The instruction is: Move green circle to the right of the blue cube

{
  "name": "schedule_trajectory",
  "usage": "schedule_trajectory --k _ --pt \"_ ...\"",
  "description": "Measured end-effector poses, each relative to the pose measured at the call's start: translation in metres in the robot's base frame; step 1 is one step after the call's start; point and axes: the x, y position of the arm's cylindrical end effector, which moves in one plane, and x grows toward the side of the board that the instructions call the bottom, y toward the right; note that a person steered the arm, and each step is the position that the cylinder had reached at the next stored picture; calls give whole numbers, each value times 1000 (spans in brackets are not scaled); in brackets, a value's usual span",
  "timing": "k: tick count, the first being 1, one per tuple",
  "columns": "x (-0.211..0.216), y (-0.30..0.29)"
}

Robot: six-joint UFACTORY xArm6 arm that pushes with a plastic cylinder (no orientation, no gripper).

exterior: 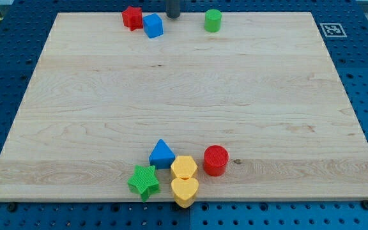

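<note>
Near edge of the desk (pixel 75 128): an untouched cluster of blocks. Far edge: green circle (pixel 213 20) already lies right of the blue cube (pixel 153 25), apart; rod between them, its tip (pixel 173 16) seemingly touching neither. No hand fitted.

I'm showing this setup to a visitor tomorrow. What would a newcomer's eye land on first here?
First, the tight cluster at the view's bottom: a blue triangle, green star, red cylinder, yellow hexagon and yellow heart on the pale wooden board. Then the top edge: a red star touching the blue cube, my tip just right of the cube, and the green circle standing apart, further right.
</note>
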Motion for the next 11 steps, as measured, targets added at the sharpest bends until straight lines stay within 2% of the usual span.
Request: schedule_trajectory --k 2,5,7,11 --pt "1 60" --pt "0 106" --pt "31 110" --pt "36 96"
